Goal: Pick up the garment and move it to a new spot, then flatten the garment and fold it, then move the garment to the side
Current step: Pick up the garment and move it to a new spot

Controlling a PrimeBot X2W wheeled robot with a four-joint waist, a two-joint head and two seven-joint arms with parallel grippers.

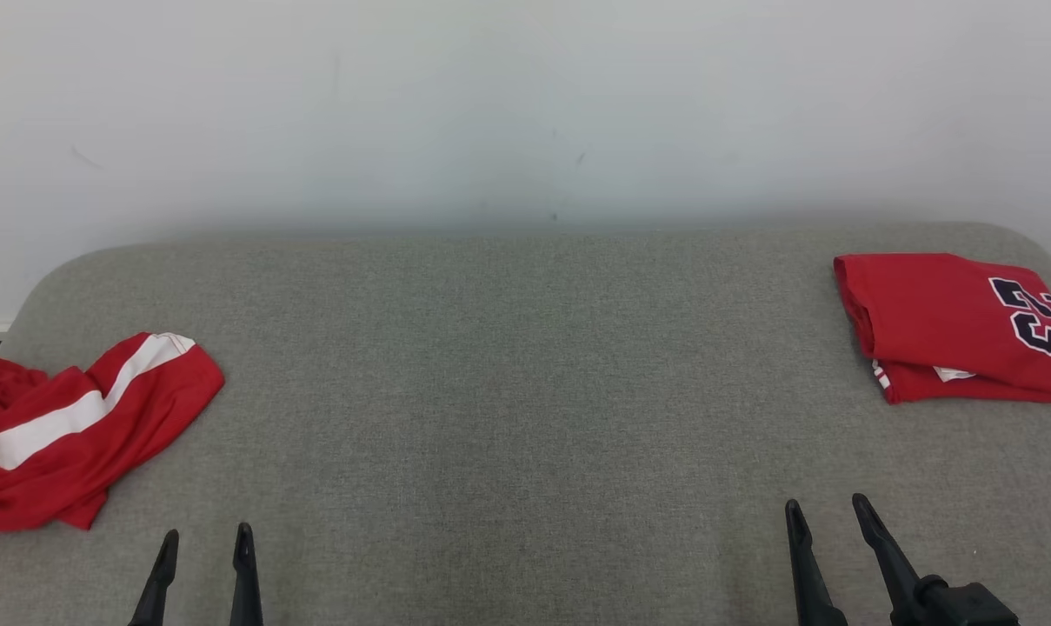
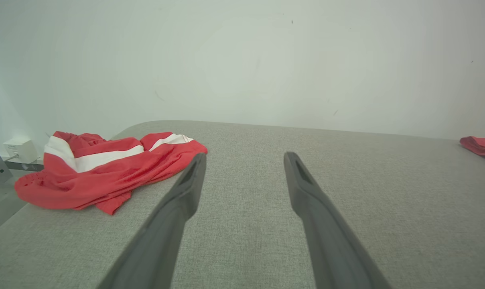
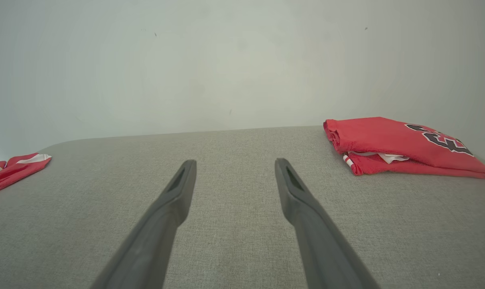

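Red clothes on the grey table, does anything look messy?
Yes. The red-and-white striped garment lies crumpled at the left edge of the grey padded table, seemingly drooping over it. The red numbered jersey on the right is neatly folded.

Dark, white-edged number "23" [image 1: 1040, 317] on the folded red jersey [image 1: 934, 313], partly cropped

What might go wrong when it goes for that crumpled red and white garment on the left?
1. The crumpled garment lies right at the left edge of the grey cushion; a clumsy tug may drag it off.
2. It is bunched in layers, so the open left pincer might catch only one fold.
3. Spread too far right, it may ruffle the folded jersey.
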